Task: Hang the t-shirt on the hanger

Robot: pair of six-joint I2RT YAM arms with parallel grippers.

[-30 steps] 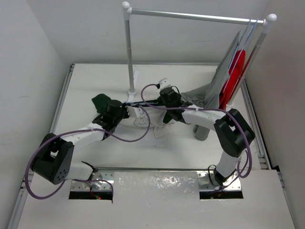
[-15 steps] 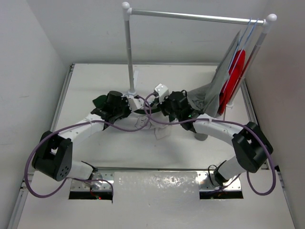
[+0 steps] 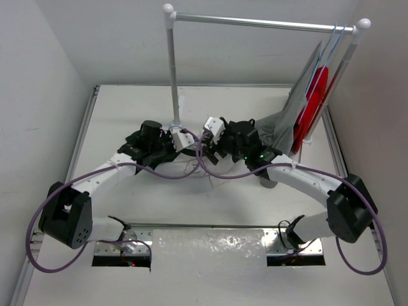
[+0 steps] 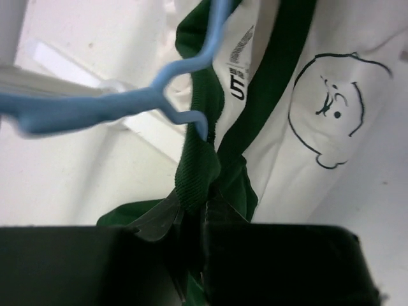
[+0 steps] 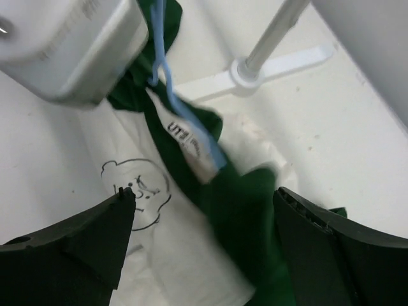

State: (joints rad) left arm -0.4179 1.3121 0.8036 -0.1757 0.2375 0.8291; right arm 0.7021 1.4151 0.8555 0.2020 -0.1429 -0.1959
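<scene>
At the near edge of the table (image 3: 127, 102) the two arms are reaching forward and bending inward, so that their heads are meeting near the middle. The left gripper (image 4: 191, 217) is pinching the t-shirt (image 4: 357, 159) by its dark green collar band, its jaws pressed tight on the ribbed cloth with no gap showing. The right gripper (image 5: 204, 194) is hovering just above the same garment with its jaws spread wide and nothing between them. The t-shirt is lying crumpled on the table between the two grippers, cream front upward, its small drawn face showing and a dark green sleeve bunching beneath the right fingers (image 5: 331, 248). The hanger (image 5: 185, 121) is resting at the neck of the shirt: one pale-blue arm is lying across the inner label and slipping under the green cloth, while the rest is sticking out past the collar toward the left wrist. Just beyond them the clothes rail (image 3: 172, 70) is standing on its white foot, and at its far right end a grey shirt (image 3: 287, 121) and a red shirt (image 3: 312, 102) are hanging side by side.
</scene>
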